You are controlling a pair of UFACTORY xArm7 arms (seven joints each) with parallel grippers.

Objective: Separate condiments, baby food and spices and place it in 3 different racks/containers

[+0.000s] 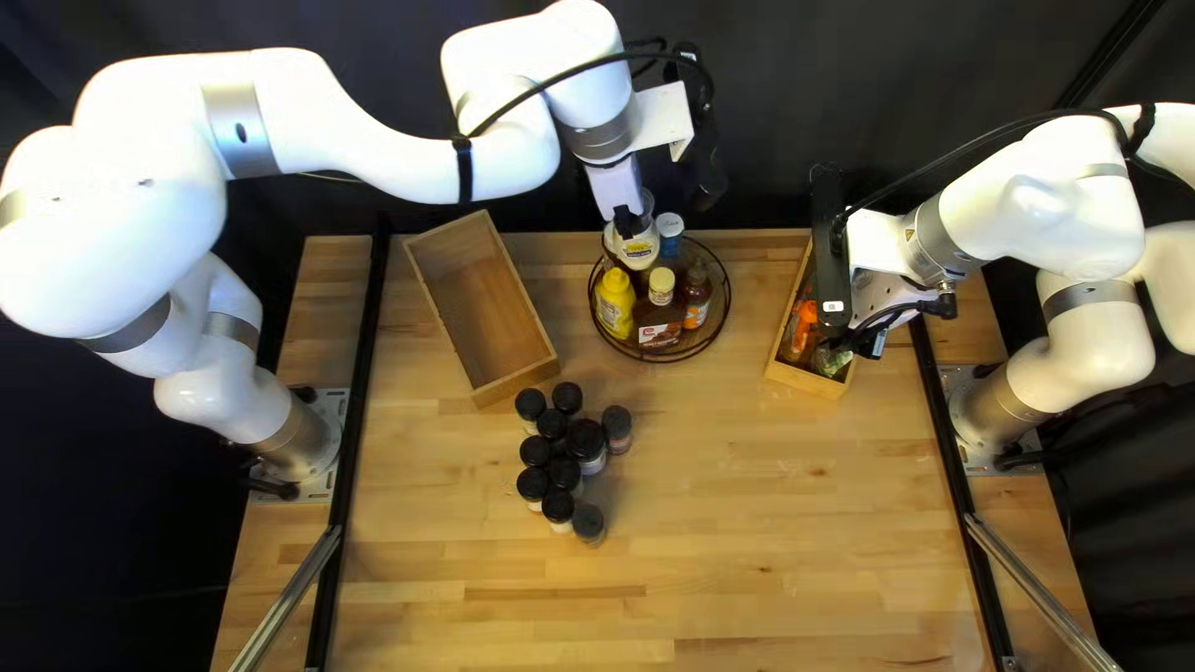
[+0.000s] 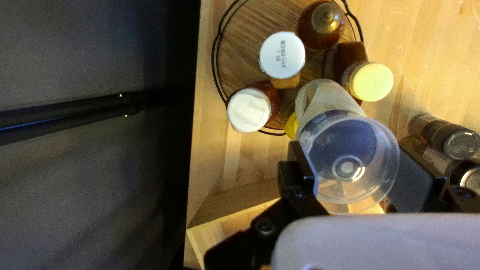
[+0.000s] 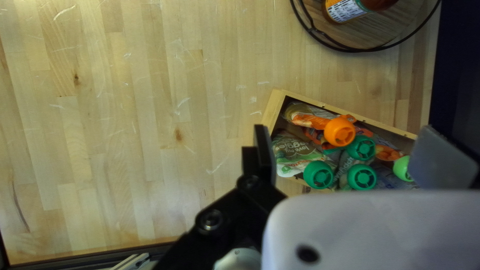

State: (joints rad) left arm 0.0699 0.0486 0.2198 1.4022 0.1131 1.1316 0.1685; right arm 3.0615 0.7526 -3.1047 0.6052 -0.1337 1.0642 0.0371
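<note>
White, jointed and smooth-shelled, the left arm (image 1: 280, 112) bulks nearest the camera at the left of the top left view, reaching across by the counter's (image 1: 772, 523) far edge, its forearm bent down so the left gripper (image 1: 631, 224) points at a round wooden rack with a black wire rim (image 1: 656, 360). Its jaws are clamped on both sides of a clear plastic bottle with cream-coloured contents (image 2: 350, 160), which sits over the rack's rim; whether it touches the rack's floor I cannot tell. Inside the rim stand a yellow squeeze bottle (image 1: 614, 303), a brown bottle with a pale yellow cap (image 1: 660, 317), an amber bottle (image 1: 696, 299) and white-lidded jars (image 2: 282, 55).

Beside the rack, an open wooden box (image 1: 445, 321) lies slanted, one short side close to the far edge. Black-lidded spice jars (image 1: 585, 442) crowd just off its near corner. Between the rack and a pale wooden box of baby-food pouches (image 1: 807, 381) runs a strip of counter; broader wood stretches nearer.

Over that pouch box, near the black side rail (image 1: 952, 436), the right arm (image 1: 1040, 218) hangs low, its right gripper (image 1: 865, 339) angled downward, jaws spread wide and released, orange- and green-capped pouches (image 3: 340, 131) beyond them.
</note>
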